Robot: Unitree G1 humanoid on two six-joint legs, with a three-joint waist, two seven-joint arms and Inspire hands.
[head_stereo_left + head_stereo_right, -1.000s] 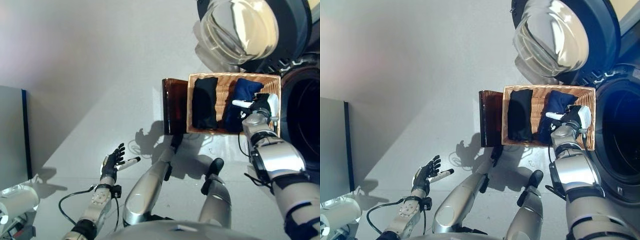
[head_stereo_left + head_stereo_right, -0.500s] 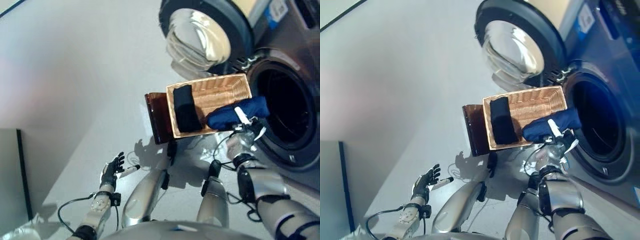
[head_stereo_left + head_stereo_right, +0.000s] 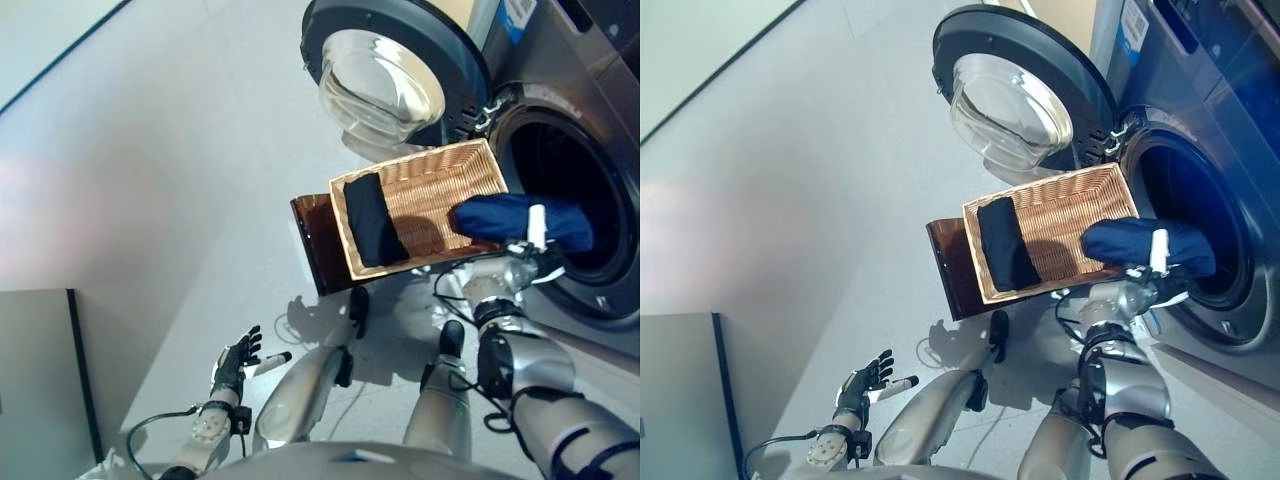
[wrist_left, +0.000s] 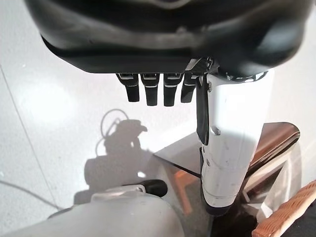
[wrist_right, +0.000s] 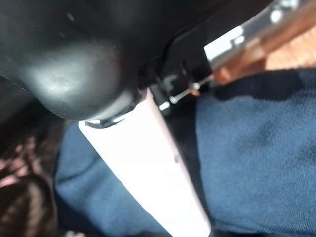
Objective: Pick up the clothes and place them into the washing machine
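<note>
Clothes: one soft, rounded blue bundle [image 3: 520,218] is pinched by the right hand [image 3: 527,262], white-covered thumb pressed across the knit, at the rim of the washer [image 3: 560,170] drum opening. One flat black folded garment [image 3: 373,220] lies in the rectangular woven wicker basket [image 3: 440,180]. Left hand [image 3: 233,362] hangs low with relaxed, straight fingers, holding nothing.

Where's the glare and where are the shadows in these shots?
Both eye views: bright glare on the round glass washer door; the dark washer drum lies in shadow. Left wrist view: a sharp shadow on the pale floor past the open left hand.
</note>
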